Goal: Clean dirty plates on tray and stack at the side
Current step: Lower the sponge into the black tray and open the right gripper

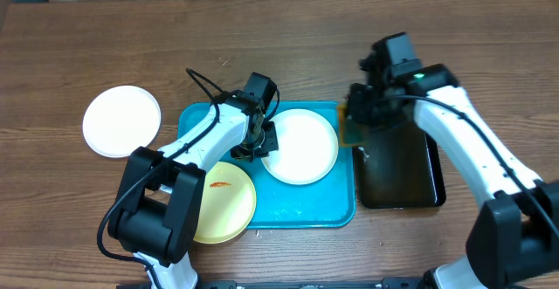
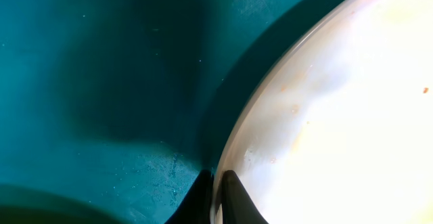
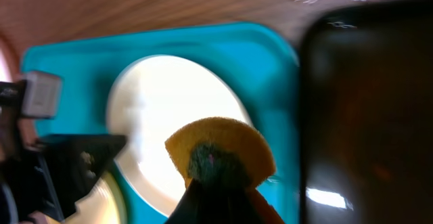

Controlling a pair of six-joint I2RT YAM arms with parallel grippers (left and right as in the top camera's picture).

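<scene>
Wood-grain table (image 1: 288, 36) carries the blue tray (image 1: 323, 206) at its middle, with a white plate (image 1: 306, 149) lying flat on the tray's right half. The main risk is the hold on it. The left gripper (image 2: 216, 183) pinches only the thin rim at the plate's left edge, jaws nearly together, so a hard push from the sponge (image 3: 223, 139) could slide the plate out of the pinch or tip its far side up. A second risk is a knock between the arms, since the scrubbing stroke would run toward the left fingers. The right gripper (image 3: 215, 183) is clamped on that sponge and hangs over the gap between the tray and the black basin (image 1: 402, 171), wrist angled toward the plate; the blurred wrist view suggests it is not yet touching. Faint orange smears mark the plate (so it looks unwashed). The left arm reaches across the yellow plate (image 1: 229, 203), which overhangs the tray's near-left corner. Another white plate (image 1: 122, 120) sits on the table to the left.
</scene>
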